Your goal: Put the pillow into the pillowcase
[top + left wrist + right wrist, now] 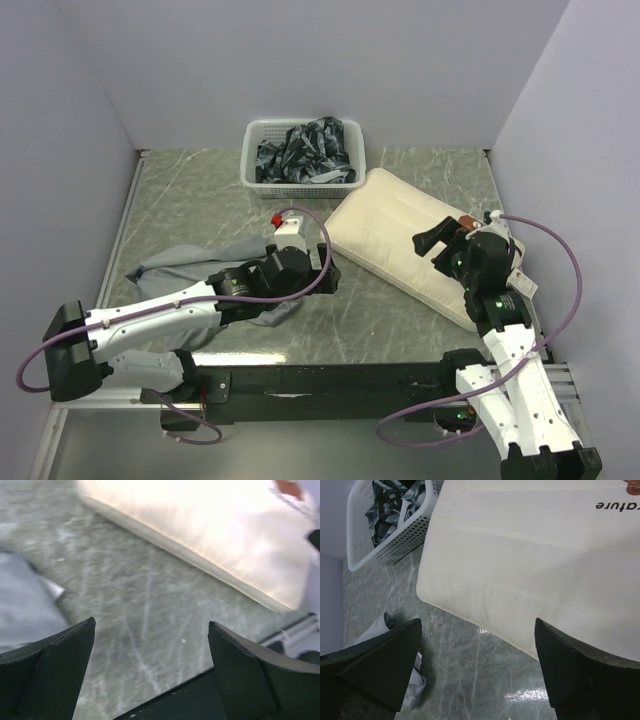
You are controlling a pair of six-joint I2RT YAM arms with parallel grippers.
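On the right half of the tabletop [200,200] the pillow [390,235] lies flat and slantwise. Its far corner is just beside the white basket [300,185] of dark patterned cloth, and its near end is under your right arm. The grey pillowcase [175,265] is well apart from it on the left, a crumpled heap partly covered by your left arm.

Both pairs of jaws stand wide open and hold nothing. The right jaws hover over the pillow, while the left jaws hang above bare tabletop between the pillowcase and the pillow.

Expect the pillow to be light but bulky, and soft enough to sag and fold when you lift it by one point. A pinch in the middle of the face will probably only gather filling, so take it at the edge seam or a corner, where the fabric is flatter and the jaws can bite through. The pillowcase looks thin and limp, and it will likely drag and bunch rather than hold a shape. Its opening is not visible in any view, so find the hem and grip one layer only; otherwise you pinch the mouth closed.
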